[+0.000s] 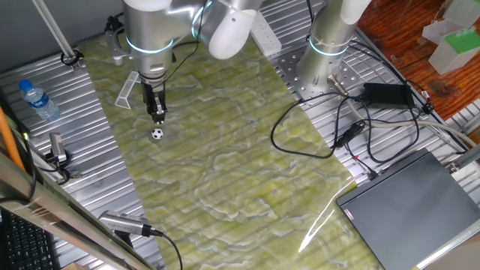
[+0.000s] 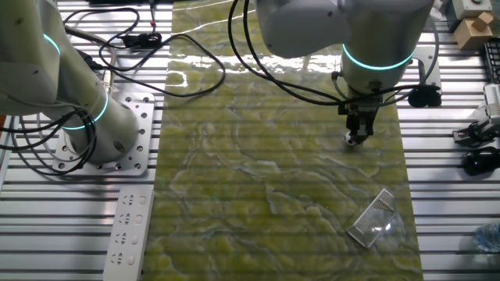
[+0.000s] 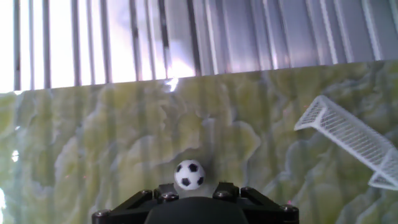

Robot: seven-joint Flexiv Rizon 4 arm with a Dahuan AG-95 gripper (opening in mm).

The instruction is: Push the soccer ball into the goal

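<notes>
The soccer ball (image 1: 157,134) is a tiny white ball with black patches lying on the green marbled mat. My gripper (image 1: 157,115) hangs just above and behind it, fingers partly open, holding nothing. In the other fixed view the gripper (image 2: 358,131) partly covers the ball (image 2: 351,140). In the hand view the ball (image 3: 189,175) sits right at the gripper's front edge. The goal (image 1: 127,91) is a small translucent wedge frame beyond the gripper near the mat's edge. It also shows in the other fixed view (image 2: 374,218) and at the right of the hand view (image 3: 354,140).
A clear water bottle with a blue cap (image 1: 38,100) stands on the ribbed metal table at the left. A second arm's base (image 1: 326,52), black cables (image 1: 352,131) and a power brick (image 1: 386,93) lie to the right. A laptop (image 1: 409,214) is at the front right.
</notes>
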